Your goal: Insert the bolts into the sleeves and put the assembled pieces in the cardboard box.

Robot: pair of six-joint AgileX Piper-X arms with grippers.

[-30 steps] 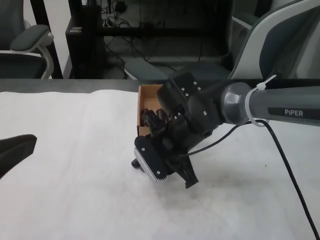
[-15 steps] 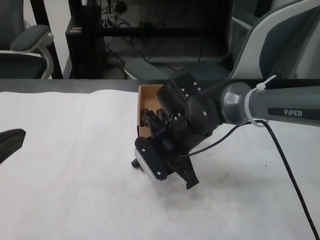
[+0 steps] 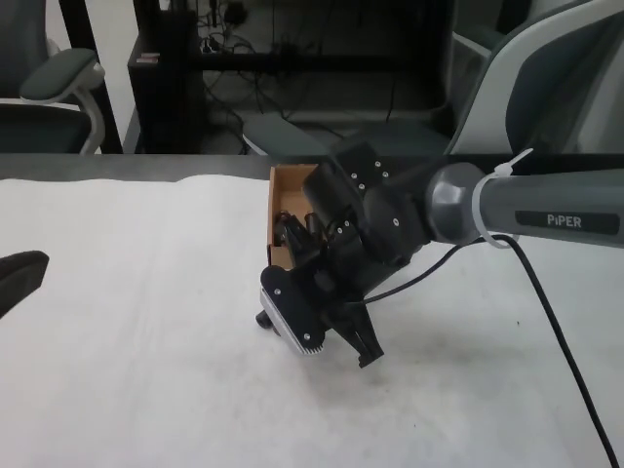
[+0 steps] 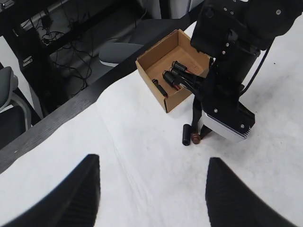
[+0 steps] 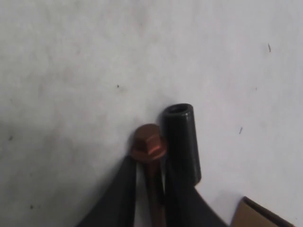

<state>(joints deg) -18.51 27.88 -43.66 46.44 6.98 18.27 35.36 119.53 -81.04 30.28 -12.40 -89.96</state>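
Cloth [image 3: 136, 390] covers the bench [image 3: 97, 166] beneath the cardboard box [image 3: 289, 181]; office chairs [image 3: 60, 70] stand behind.

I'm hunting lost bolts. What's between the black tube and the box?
Only bare white cloth between sleeve and cardboard box, in the left wrist view.

Bench [image 3: 117, 166]: dark top, visible as strip along far edge, upper left of high view. White cloth [image 3: 146, 390] covers remainder, spanning frame left to right; surface slightly wrinkled, few small dark specks.

Items directly on cloth:
- Cardboard box [image 3: 292, 175]: open-topped, frame centre, upper middle, close to cloth's far edge.
- Sleeve [image 4: 186, 134]: black, lying flat, just below box's near left corner, open end facing away from box.
- Bolt [image 5: 148, 142]: copper-coloured hex head, lying alongside sleeve, head against sleeve wall.
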